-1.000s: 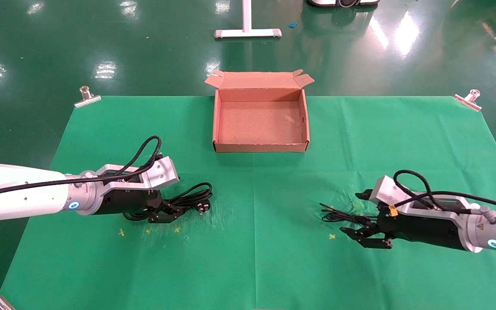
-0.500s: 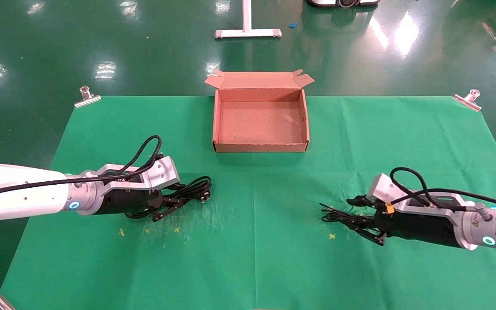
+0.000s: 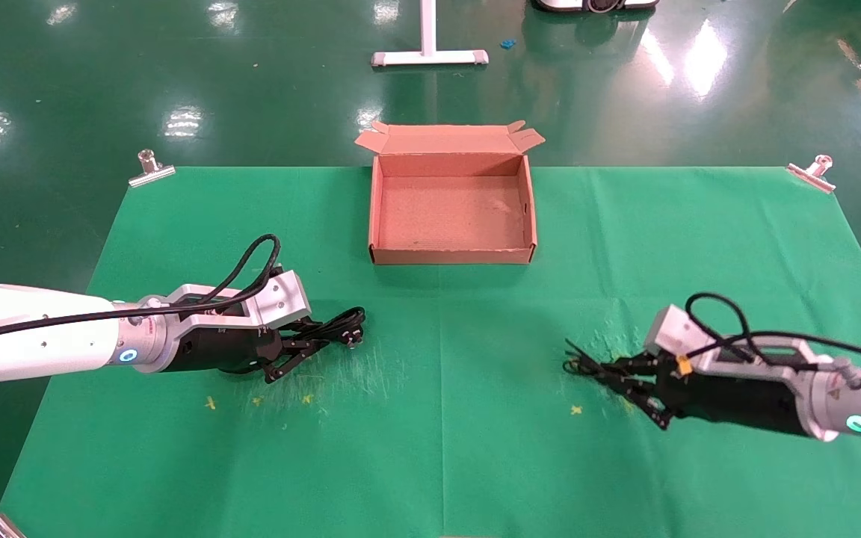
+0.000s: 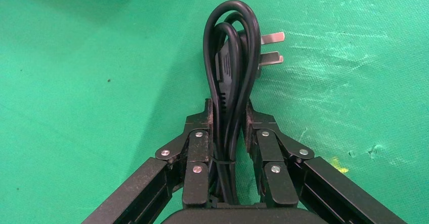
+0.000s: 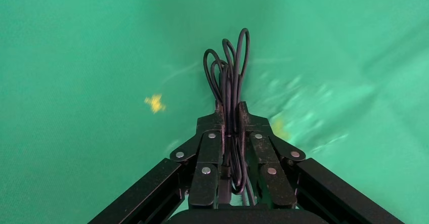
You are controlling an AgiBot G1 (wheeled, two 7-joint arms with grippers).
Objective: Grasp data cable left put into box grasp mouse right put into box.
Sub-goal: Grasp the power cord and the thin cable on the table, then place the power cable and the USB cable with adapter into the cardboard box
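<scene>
While the box (image 3: 452, 211) sits unchanged at upper centre, the left pincer (image 3: 309, 350) has clenched on the data cable (image 3: 335, 331) at lower left. At lower right, the right pincer (image 3: 634, 382) is closing on the mouse's thin cord (image 3: 587, 365).

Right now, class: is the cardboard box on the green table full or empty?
Empty. The head view shows the box with its flaps open and only its bare brown floor inside; no cable or mouse lies in it.

The box (image 3: 452, 258) sits centre-back (on the table (image 3: 430, 448)), data cable (image 3: 333, 330) front-left.
</scene>
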